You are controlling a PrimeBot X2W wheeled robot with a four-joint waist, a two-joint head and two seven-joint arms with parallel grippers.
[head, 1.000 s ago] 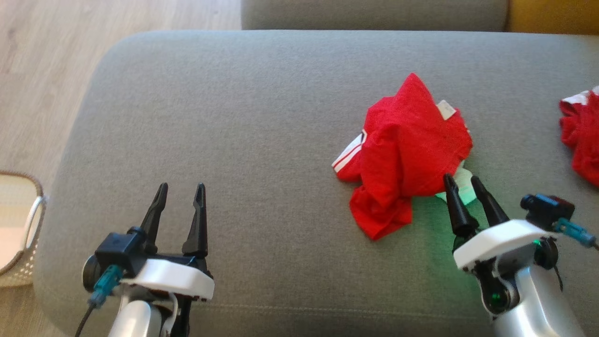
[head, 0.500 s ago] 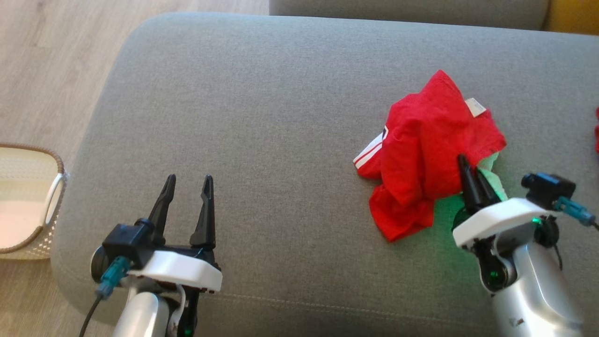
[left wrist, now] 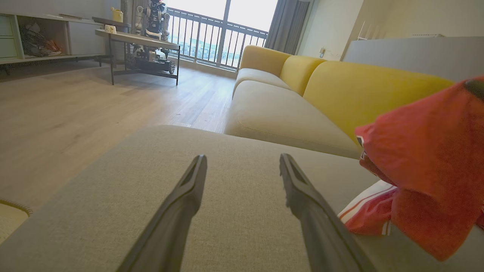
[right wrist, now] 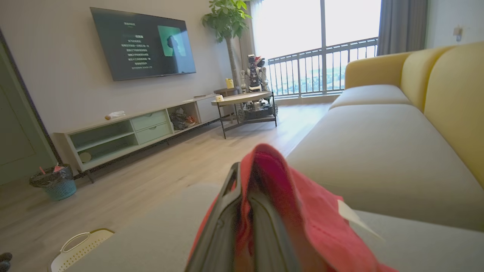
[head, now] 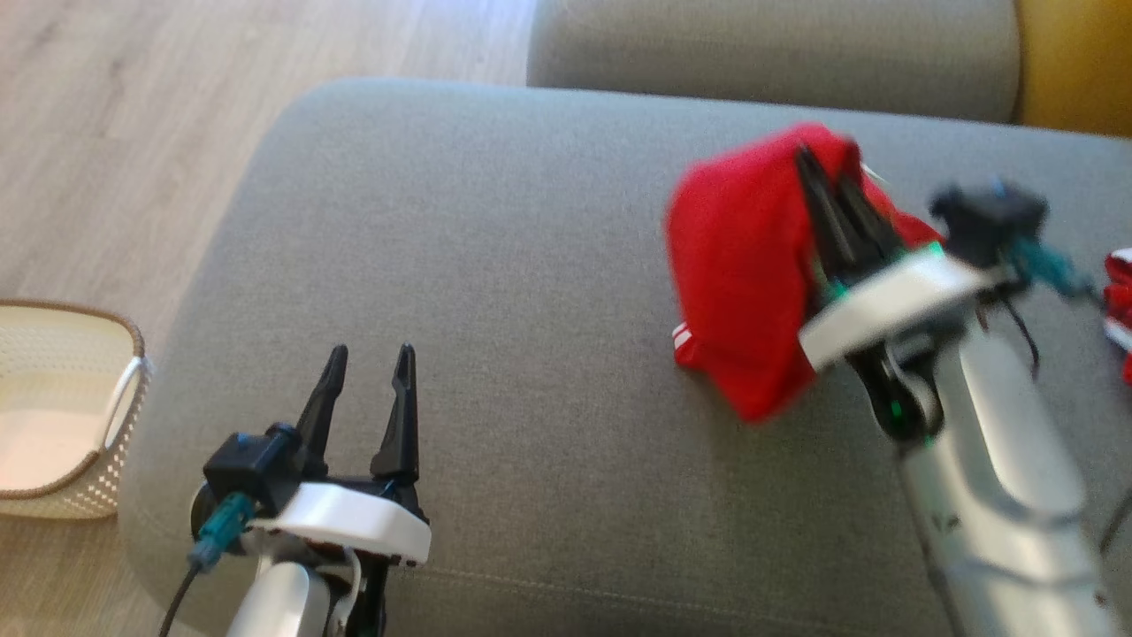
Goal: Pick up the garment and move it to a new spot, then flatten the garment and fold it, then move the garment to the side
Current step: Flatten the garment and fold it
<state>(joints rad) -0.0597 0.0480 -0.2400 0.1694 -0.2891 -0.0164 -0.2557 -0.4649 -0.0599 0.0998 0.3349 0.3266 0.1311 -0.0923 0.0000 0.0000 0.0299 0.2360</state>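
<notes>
Right gripper (head: pixel 824 170): the two dark fingers are pressed together with a fold of cloth pinched between them. In the right wrist view (right wrist: pixel 245 189) red fabric sits in the narrow seam between the fingers and spills over the one on that view's right.
Garment (head: pixel 743 265): red, bunched, hanging from the pinched fold. The head view is blurred here.
Garment, upper part: raised clear of the grey cushion (head: pixel 495 265), draping down on the left of the right gripper.
Garment, lower part: the white-striped hem (head: pixel 685 341) lies on the cushion; the left wrist view (left wrist: pixel 363 211) shows it resting there under the hanging red cloth (left wrist: pixel 427 151).
Garment label: a small pale tag (right wrist: pixel 349 215) shows on the fabric (right wrist: pixel 302 211) in the right wrist view.
Garment location: right half of the cushion, towards the back edge.
Left gripper (head: pixel 371 354): fingers spread apart, nothing between them. It hovers over the front left of the cushion, well apart from the garment (left wrist: pixel 242 158).
Second red item (head: pixel 1119 292): at the far right edge of the cushion, cut off by the frame.
Basket (head: pixel 53 416): pale woven, on the wooden floor (head: pixel 115 133) left of the cushion.
Backrest (head: pixel 1074 71): yellow, behind the cushion at upper right.
</notes>
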